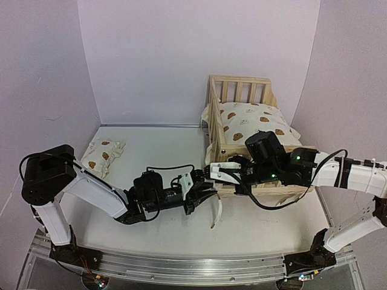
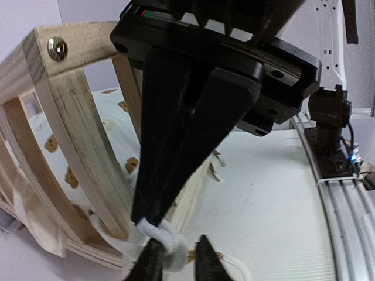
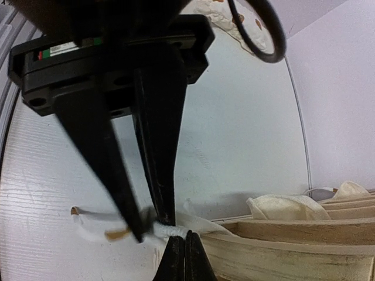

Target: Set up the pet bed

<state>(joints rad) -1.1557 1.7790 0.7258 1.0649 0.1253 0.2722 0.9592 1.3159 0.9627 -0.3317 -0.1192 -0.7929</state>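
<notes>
Pet bed (image 1: 239, 78) cropped in wrist views; left pincer (image 2: 157, 225) is slightly open, right pincer (image 3: 153, 229) clamps its cushion tie (image 2: 170, 243).

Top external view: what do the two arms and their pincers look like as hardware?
Left arm and right arm: white link shells, black joint housings, loose black cables. Small green lights glow near the right arm's wrist. Left pincer and right pincer: long tapered black fingers on a black rectangular block.
</notes>
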